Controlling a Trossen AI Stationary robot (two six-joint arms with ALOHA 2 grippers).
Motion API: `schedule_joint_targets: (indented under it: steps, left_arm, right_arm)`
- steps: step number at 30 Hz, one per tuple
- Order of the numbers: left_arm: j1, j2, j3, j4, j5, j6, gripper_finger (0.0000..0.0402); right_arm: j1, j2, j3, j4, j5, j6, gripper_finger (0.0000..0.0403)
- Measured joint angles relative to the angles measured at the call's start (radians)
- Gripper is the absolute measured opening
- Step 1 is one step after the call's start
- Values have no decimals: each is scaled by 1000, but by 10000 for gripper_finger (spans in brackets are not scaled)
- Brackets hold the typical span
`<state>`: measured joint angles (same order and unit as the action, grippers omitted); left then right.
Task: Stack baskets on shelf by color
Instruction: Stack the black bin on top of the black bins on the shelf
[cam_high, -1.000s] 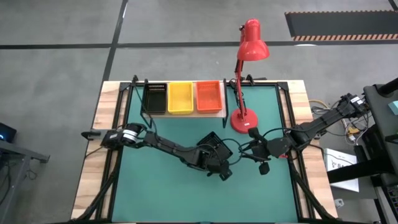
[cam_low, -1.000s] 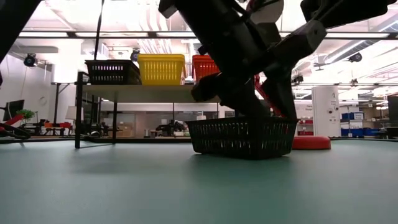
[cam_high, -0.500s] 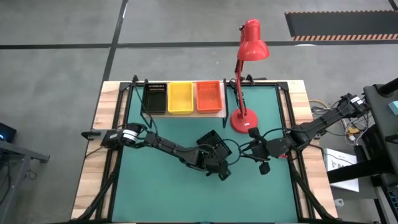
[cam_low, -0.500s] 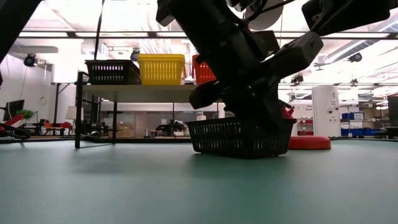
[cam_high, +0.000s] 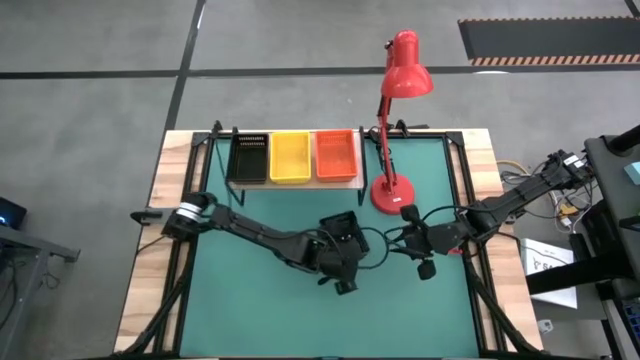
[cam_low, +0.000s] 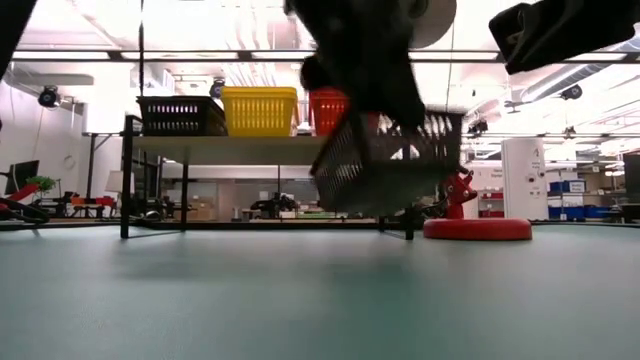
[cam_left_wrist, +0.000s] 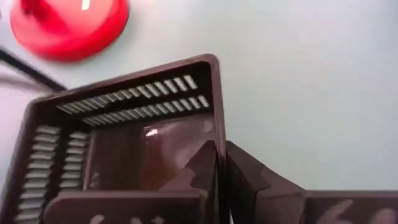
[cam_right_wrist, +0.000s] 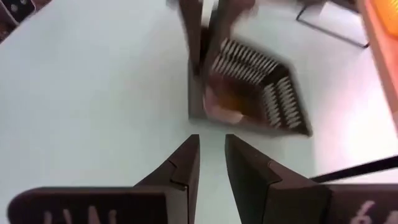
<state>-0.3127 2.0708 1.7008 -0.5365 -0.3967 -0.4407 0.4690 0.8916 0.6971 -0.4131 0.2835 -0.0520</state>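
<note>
L gripper (cam_left_wrist: 221, 163) clamped on black basket (cam_low: 385, 165) wall, basket off table.

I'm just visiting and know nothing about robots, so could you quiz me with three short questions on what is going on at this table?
1. True or false: the black basket in the left gripper rests flat on the green table.
2. Which colour is the middle basket on the shelf: A black, B yellow, C orange-red?
3. What red thing stands on the table near the right gripper?

Key:
1. False: it hangs tilted, clear of the table.
2. B, the yellow basket.
3. The desk lamp.
</note>
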Motion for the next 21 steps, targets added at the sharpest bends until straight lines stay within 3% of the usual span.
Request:
schedule_joint_targets:
  steps: [10,17,21]
  left_arm:
    - [-79,-279,-24,-355,35,377,7]
    - [-82,-456,-26,-620,23,454,5]
    - [-82,-554,-32,-669,18,516,2]
  right_arm:
    - [31,-15,-1,-55,-25,53,68]
    - [46,-19,-1,-40,-26,52,68]
    - [46,-19,-3,-32,-25,50,68]
